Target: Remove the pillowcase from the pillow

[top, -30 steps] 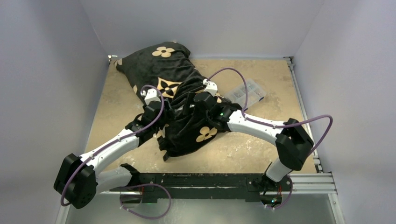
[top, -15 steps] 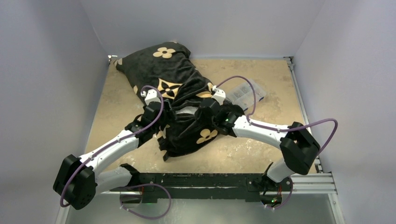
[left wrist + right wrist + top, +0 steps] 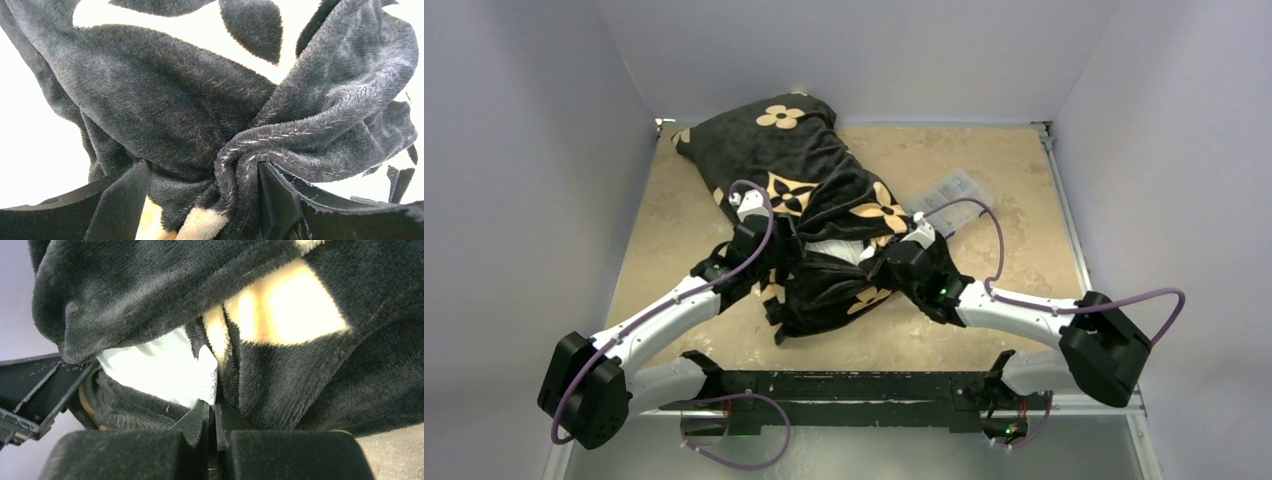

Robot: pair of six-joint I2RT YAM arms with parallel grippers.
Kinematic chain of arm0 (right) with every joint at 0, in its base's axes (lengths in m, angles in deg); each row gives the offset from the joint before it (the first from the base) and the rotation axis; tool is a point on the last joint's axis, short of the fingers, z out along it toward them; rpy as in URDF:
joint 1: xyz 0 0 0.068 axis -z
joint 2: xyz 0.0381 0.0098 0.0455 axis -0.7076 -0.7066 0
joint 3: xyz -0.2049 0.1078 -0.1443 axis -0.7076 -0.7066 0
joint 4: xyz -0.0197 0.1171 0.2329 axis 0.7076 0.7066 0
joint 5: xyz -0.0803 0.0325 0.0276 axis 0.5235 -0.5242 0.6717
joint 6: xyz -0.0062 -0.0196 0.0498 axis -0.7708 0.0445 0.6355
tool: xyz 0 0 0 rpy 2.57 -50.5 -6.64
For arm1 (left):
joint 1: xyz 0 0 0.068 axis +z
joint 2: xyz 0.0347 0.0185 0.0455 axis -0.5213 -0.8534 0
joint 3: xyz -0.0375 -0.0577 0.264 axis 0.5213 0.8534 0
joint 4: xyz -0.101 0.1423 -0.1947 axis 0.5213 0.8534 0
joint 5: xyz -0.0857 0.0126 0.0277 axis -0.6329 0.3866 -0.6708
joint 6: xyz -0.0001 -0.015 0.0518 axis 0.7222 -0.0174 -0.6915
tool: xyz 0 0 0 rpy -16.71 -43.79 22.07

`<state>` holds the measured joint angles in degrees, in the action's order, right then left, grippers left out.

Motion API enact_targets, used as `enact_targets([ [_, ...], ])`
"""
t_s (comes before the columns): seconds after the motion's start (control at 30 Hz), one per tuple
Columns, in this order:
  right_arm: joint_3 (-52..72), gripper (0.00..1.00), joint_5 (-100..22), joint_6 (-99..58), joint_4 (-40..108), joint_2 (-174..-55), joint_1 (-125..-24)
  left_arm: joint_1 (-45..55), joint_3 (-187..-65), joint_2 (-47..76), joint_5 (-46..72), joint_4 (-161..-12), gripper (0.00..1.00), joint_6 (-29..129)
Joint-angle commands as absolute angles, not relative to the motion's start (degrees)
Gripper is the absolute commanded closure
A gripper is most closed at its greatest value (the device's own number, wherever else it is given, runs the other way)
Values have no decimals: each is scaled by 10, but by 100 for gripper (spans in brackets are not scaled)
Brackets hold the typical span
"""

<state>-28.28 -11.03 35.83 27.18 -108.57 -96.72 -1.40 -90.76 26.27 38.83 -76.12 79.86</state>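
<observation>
The black plush pillowcase [image 3: 774,150] with tan motifs lies from the back left corner to the middle of the table. A strip of the white pillow [image 3: 839,248] shows at its bunched near end. My left gripper [image 3: 776,262] stands at that bunch's left side. In the left wrist view its fingers [image 3: 120,200] stand wide with a thick fold of pillowcase [image 3: 235,165] packed between them. My right gripper [image 3: 215,407] is shut, its tips pinching a white printed label [image 3: 211,385] at the pillow's [image 3: 150,370] edge, beside black fabric [image 3: 280,385].
A clear plastic box [image 3: 952,192] lies on the tan tabletop [image 3: 1004,170] right of the pillowcase, behind my right arm. Pale walls enclose the table on three sides. A black rail [image 3: 854,385] runs along the near edge between the arm bases.
My right gripper has gone from open to shut and its arm has drawn back toward the near right. More white pillow shows and the pillowcase has shifted. The left arm has barely moved.
</observation>
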Motion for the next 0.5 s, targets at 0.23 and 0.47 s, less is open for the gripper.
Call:
enact_targets([
  [0.23, -378, 100, -172, 359, 197, -950, -973, -49, -1061, 233, 305, -675, 21, 758],
  [0.47, -392, 100, -194, 341, 139, -950, -972, -153, -1155, 205, 320, -641, 20, 755],
])
